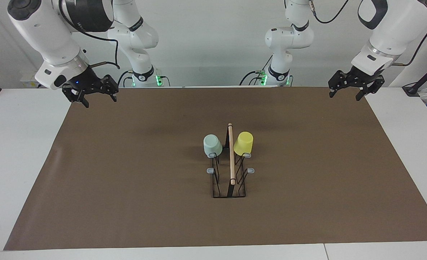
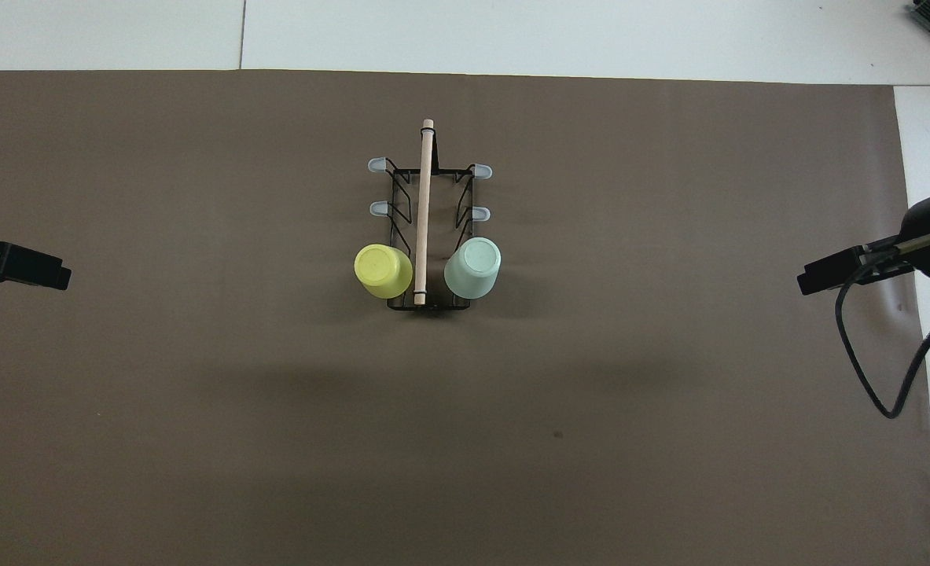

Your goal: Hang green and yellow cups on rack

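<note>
The green cup (image 1: 212,144) and yellow cup (image 1: 243,143) are hanging upturned on the rack (image 1: 231,169) at mat (image 1: 126,180) centre, its robot-end pegs, while the left gripper (image 1: 356,89) at two o'clock and the right gripper (image 1: 90,94) at ten o'clock are both hovering spread, holding nothing

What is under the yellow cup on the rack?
The yellow cup sits upside down on the rack; a grey peg tip shows under its rim. The peg's upper part is covered.
</note>
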